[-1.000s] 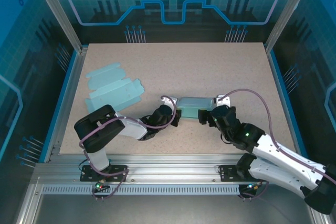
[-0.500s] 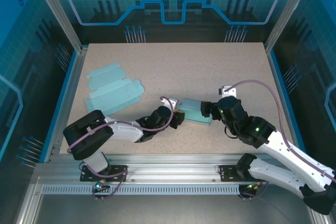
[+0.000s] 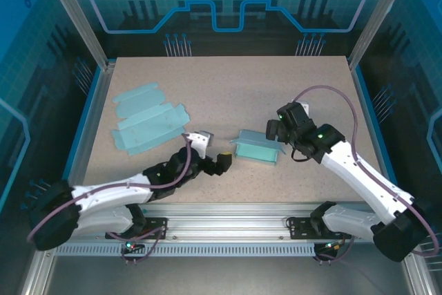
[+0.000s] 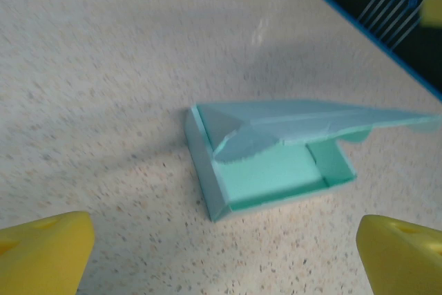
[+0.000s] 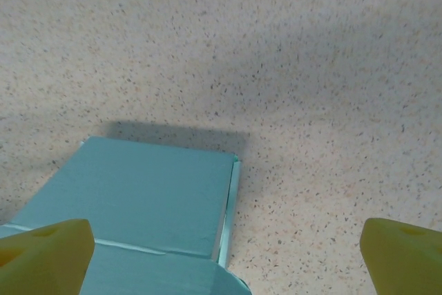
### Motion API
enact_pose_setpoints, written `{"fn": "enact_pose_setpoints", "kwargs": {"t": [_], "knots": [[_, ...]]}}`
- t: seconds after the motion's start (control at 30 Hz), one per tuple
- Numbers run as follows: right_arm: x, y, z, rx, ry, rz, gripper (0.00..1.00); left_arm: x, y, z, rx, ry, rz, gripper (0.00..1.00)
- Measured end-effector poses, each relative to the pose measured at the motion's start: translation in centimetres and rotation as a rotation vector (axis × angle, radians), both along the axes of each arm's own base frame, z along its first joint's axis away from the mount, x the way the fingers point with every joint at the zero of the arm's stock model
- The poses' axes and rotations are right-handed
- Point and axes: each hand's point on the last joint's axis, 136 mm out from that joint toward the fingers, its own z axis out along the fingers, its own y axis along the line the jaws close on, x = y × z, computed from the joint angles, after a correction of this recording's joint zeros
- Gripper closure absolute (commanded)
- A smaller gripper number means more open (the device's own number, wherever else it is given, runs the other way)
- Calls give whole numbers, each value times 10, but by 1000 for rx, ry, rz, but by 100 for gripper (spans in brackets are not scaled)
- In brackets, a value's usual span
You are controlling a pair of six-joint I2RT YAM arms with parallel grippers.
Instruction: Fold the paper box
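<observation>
Paper box (image 3: 256, 150) just beyond left pincer (image 3: 226, 160)

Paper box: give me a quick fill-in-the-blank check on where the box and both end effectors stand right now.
1. The left end effector is ___ and clear of the paper box.
2. The right end effector, fingers spread, holds ___.
3. In the top view, the flat paper cutouts lie to the ___ of the paper box.
4. The paper box rests on the speckled ___.

Missing words: open; nothing; left; table
</observation>
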Motion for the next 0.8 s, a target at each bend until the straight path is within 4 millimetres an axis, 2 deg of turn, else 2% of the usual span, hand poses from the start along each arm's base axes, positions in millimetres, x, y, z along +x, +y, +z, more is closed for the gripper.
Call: {"fn": "enact_pose_setpoints", "kwargs": {"t": [0.1,0.3,0.37,0.5,0.57,0.67,0.73,0.8], "knots": [[6,0,-8,38,33,-9,0,0,16,21,-16,-49,50,1],[16,4,-20,121,72,-11,0,11,37,41,23,-123,146,1],[16,6,-27,138,95,-5,0,24,40,50,36,-131,181,1],[13,10,-41,156,134,7,0,73,43,77,41,-100,263,1],[11,10,-46,162,146,7,0,95,36,87,38,-75,265,1],[9,5,-55,157,163,-6,0,118,7,92,34,-31,192,1],[6,-1,-64,152,180,-21,0,124,-14,85,36,9,126,1],[1,-6,-76,152,205,-36,0,128,-32,67,50,65,62,1]]}}
